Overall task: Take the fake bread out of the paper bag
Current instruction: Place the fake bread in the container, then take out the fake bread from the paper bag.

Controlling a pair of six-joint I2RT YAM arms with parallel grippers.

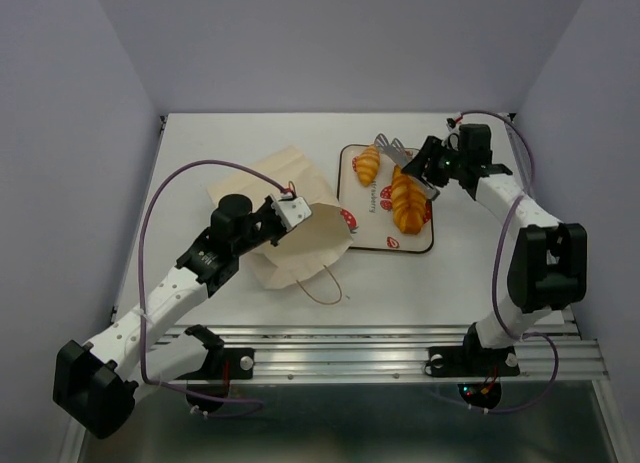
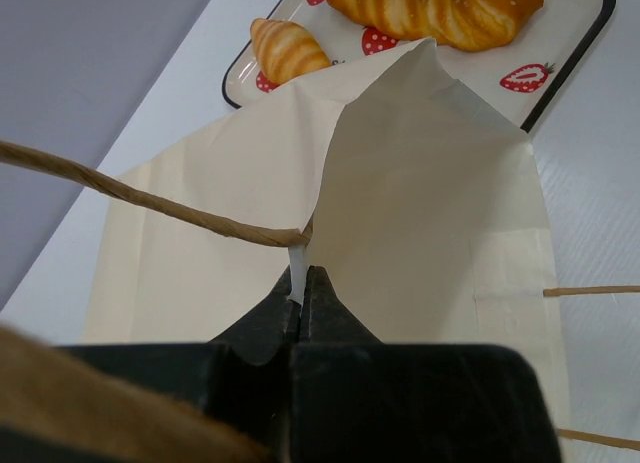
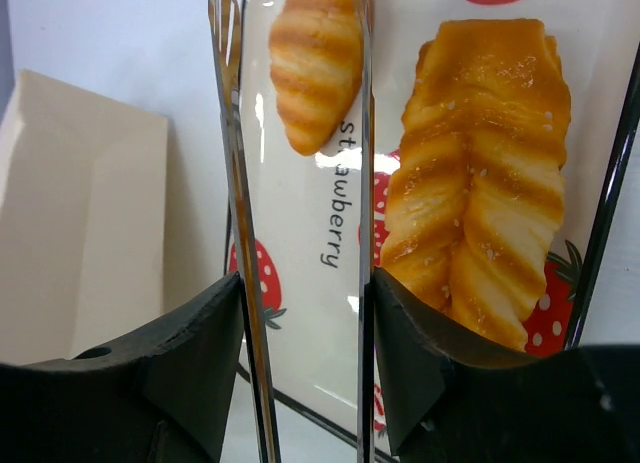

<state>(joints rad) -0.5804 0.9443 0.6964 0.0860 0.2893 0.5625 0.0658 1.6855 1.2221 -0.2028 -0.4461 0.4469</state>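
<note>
Bread removal with tongs, two pastries on the strawberry-print tray (image 1: 375, 233). The long loaf (image 1: 408, 203) lies along the right side of the tray, and the small croissant (image 1: 368, 163) sits at the tray's far corner, apart from the loaf. A third pastry is not visible in any view and may be inside the paper bag (image 1: 310, 248).

The bag lies beside the tray on the left arm's side, with its mouth raised at the tray's edge. The left gripper (image 2: 300, 303) is clenched on the thin rim of the bag and props the mouth open. The right gripper (image 3: 305, 283) grasps a pair of metal tongs (image 3: 235, 183) above the tray. The tong blades stand apart with nothing between them.

Likely hazards:
- The pinch holds only a narrow strip of paper, so a pull could tear it or let it slip, and the mouth would collapse.
- The cord handle (image 2: 150, 203) runs beside the opening and could snag a blade as it enters.
- Tongs swung low toward the bag could knock the loaf or croissant off the tray.
- Smooth blades may lose a glossy pastry on the way to the tray.
</note>
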